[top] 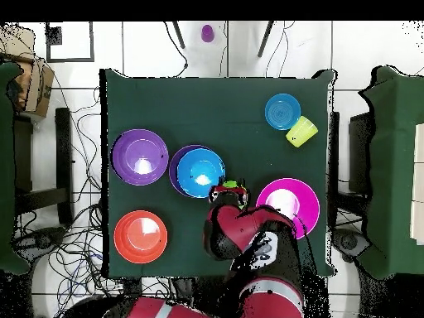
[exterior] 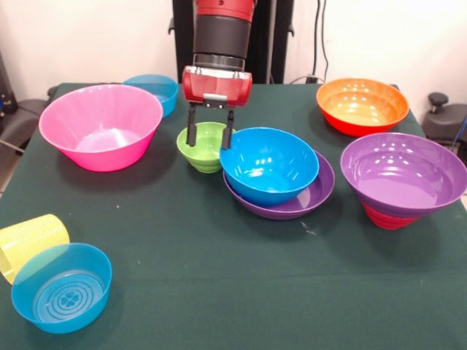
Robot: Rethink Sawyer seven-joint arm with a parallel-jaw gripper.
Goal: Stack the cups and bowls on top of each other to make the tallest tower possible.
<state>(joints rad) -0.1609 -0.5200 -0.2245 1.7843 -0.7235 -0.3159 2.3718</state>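
My gripper (exterior: 210,137) is open and hangs low over the small green bowl (exterior: 203,149), with one finger over its inside and the other at its right rim. I cannot tell whether they touch it. Right of it, a blue bowl (exterior: 268,164) sits tilted in a wide purple bowl (exterior: 292,208). Another purple bowl (exterior: 405,175) sits on a red bowl (exterior: 387,217). The pink bowl (exterior: 101,125) and orange bowl (exterior: 362,106) stand alone. A ribbed yellow cup (exterior: 29,244) lies on its side beside a translucent blue bowl (exterior: 62,286). The yellow-orange cups are out of view.
A second translucent blue bowl (exterior: 155,87) stands behind the pink one. In the overhead view my arm (top: 248,240) covers most of the green bowl (top: 231,183). A small purple object (top: 207,33) lies on the floor beyond the table (top: 232,99).
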